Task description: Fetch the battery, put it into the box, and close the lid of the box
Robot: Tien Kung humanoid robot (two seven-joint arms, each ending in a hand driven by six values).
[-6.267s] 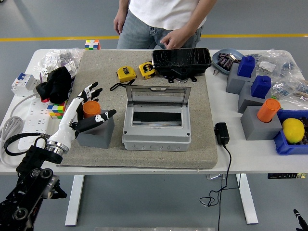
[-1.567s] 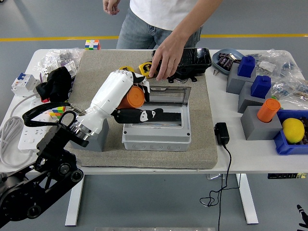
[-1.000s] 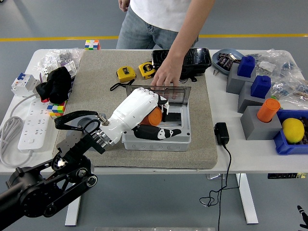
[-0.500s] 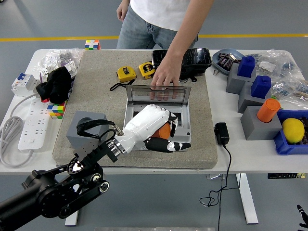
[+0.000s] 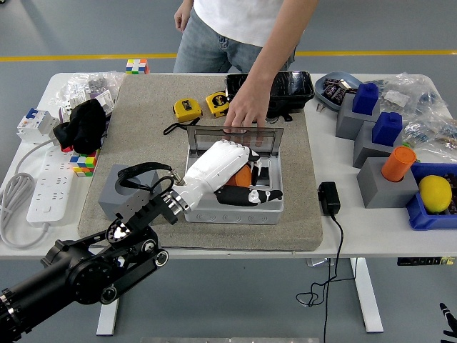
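My left hand (image 5: pixel 239 179), white with black fingertips, reaches from the lower left into the open grey box (image 5: pixel 203 209) at the mat's centre. Its fingers are curled around the orange battery (image 5: pixel 243 175), which sits low inside the box's opening. The box's clear lid (image 5: pixel 214 136) stands open at the far side. A person's hand (image 5: pixel 246 114) rests on the lid's top edge. The grey holder (image 5: pixel 123 193) to the left of the box has an empty hole. Of my right arm, only a dark tip (image 5: pixel 448 318) shows at the bottom right corner.
Two yellow tape measures (image 5: pixel 201 107) and a black tray (image 5: pixel 285 89) lie behind the box. A black adapter (image 5: pixel 328 198) and its cable sit right of the mat. Grey blocks with blue and orange pieces (image 5: pixel 382 153) stand at the right, and a power strip (image 5: pixel 43 193) and cubes at the left.
My left hand has carried the battery from the holder to the box, and in the last half second drew slightly back and deeper into it. The person's hand stays on the lid.
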